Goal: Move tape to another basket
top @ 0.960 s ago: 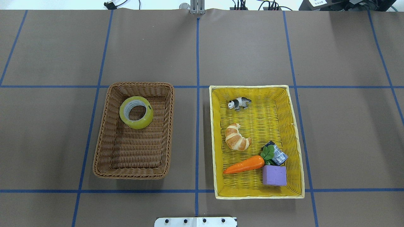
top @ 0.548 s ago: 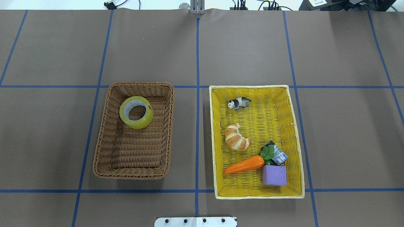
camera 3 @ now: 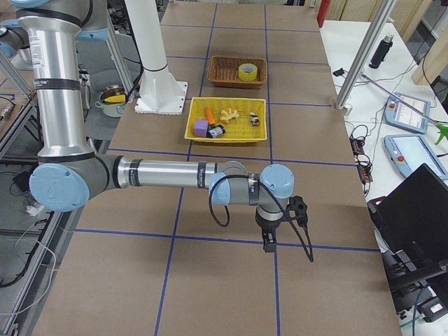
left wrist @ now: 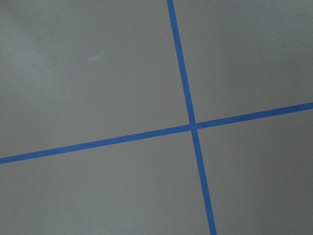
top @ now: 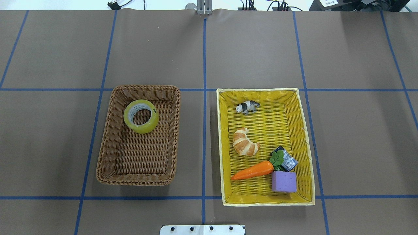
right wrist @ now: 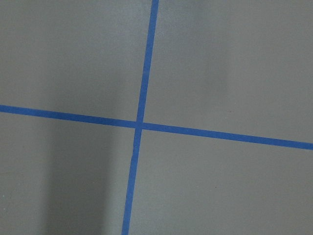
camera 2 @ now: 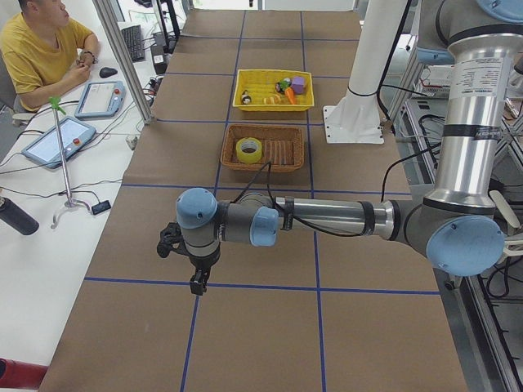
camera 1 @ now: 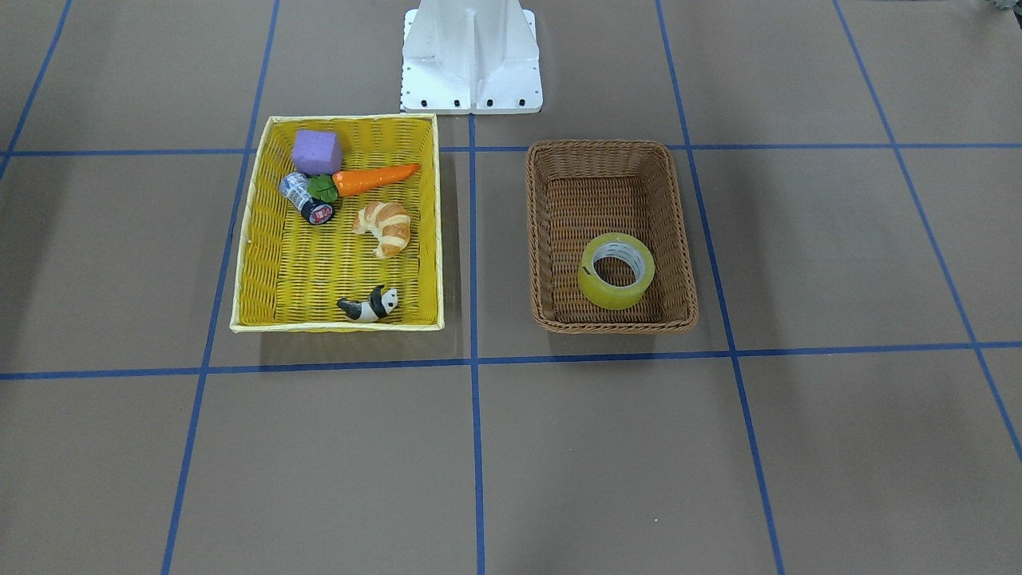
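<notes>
The tape (top: 141, 116) lies flat, hole up, in the brown basket (top: 137, 181), in the half farther from the robot, with nothing else in there. Just beside it, the yellow basket (top: 267, 203) holds 5 things: a panda (top: 247, 106), a croissant (top: 245, 142), a carrot (top: 253, 170), a purple block (top: 284, 181) and a small can (top: 288, 160).

The left gripper (camera 2: 197, 283) and the right gripper (camera 3: 268, 242) point down over bare table at opposite ends, well apart from both baskets. Only the side views show them, so I cannot tell whether their fingers are apart or together. The wrist cameras show only table and blue lines.

This reads either as a move already finished or as 1 not begun; I cannot tell which.

If the roll is to go to the yellow basket, the left arm is on the right side for it. It should:
- come straight down
- put 1 finger in the hole and 1 outside the roll's wall
- lift clear of the braided rim before crossing
- set the roll on a bare patch away from the croissant and carrot

If the move is done, both arms do best parked as they are.
</notes>
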You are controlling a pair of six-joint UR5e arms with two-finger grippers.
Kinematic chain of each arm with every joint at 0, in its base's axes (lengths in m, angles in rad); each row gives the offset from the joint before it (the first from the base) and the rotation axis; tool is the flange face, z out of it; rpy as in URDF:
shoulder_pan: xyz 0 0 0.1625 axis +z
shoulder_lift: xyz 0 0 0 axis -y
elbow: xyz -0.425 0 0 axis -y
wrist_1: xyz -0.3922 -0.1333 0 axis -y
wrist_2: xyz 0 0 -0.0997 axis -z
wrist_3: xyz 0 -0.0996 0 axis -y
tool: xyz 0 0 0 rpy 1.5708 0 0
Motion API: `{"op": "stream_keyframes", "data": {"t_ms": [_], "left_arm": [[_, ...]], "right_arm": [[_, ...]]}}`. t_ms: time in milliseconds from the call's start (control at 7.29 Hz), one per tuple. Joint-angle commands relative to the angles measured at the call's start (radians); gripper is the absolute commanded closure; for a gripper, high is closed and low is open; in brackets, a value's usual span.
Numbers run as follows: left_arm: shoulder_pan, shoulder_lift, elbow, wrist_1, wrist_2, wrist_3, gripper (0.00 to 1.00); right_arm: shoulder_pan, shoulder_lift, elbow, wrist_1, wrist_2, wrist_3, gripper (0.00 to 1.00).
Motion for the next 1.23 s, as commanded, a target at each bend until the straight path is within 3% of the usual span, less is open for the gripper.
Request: {"op": "stream_keyframes", "data": {"t_ms": [0, 1097], "left_arm": [[0.0, 0.0, 0.001, 0.001, 0.0, 0.0, 0.0], [0.003, 0.015, 0.008, 0.0, 0.0, 0.0, 0.0]], "right_arm": [[0.0, -0.001, -0.002, 0.0, 0.0, -0.002, 0.0], [0.0, -0.008, 0.003, 0.0, -0.004, 0.009, 0.0]]}}
